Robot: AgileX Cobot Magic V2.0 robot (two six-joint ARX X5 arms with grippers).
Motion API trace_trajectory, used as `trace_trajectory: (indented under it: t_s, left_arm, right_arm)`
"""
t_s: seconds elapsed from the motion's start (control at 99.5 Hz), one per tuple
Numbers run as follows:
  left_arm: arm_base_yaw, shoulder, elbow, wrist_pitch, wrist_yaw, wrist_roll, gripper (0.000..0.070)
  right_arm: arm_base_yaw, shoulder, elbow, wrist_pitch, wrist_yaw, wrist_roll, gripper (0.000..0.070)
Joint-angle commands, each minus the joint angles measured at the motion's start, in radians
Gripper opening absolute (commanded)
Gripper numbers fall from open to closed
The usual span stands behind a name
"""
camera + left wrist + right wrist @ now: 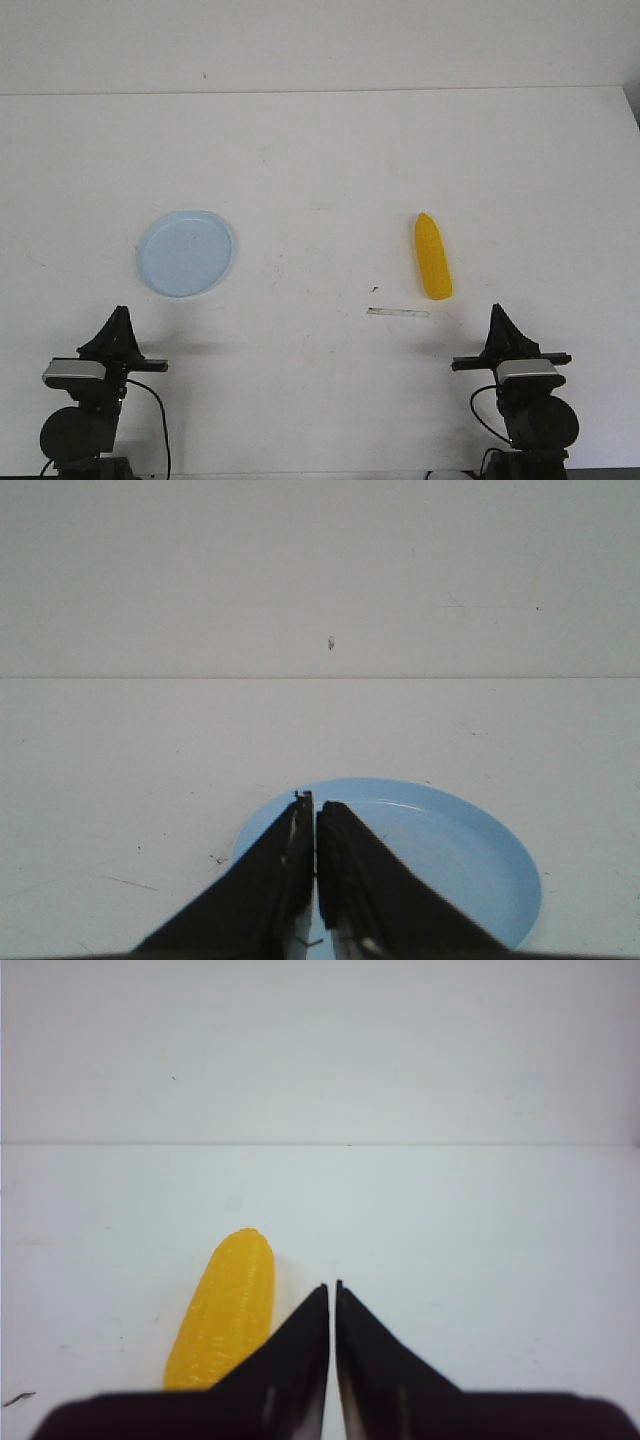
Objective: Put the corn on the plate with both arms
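The yellow corn (432, 257) lies on the white table right of centre, its pointed end facing away from me. The pale blue plate (185, 252) sits left of centre and holds nothing. My left gripper (118, 322) is shut and empty, near the front edge just short of the plate (450, 850). My right gripper (499, 320) is shut and empty, near the front edge, short of the corn and a little to its right. In the right wrist view the corn (225, 1310) lies beside the shut gripper (332, 1286). The left gripper (313, 802) points at the plate.
A thin strip of clear tape (398, 312) lies on the table just in front of the corn. The table's far edge (320, 92) meets a white wall. Small dark specks mark the tabletop.
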Motion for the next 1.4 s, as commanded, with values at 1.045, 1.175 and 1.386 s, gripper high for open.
trace_trajectory:
  t_s: [1.045,1.175,1.386]
  left_arm:
    - [0.000,0.597,0.572,-0.230,-0.109,-0.045,0.0001]
    - [0.000,0.779,0.665,-0.297,-0.109,-0.050,0.0001]
    - [0.029,1.023,0.784,-0.397,-0.079,-0.101,0.0001]
  right_arm:
    - [0.001,0.000,-0.001,0.010,0.000,-0.005,0.0007]
    - [0.001,0.000,-0.001,0.010,0.000,-0.005,0.0007]
    - [0.001,0.000,-0.001,0.010,0.000,-0.005,0.0007]
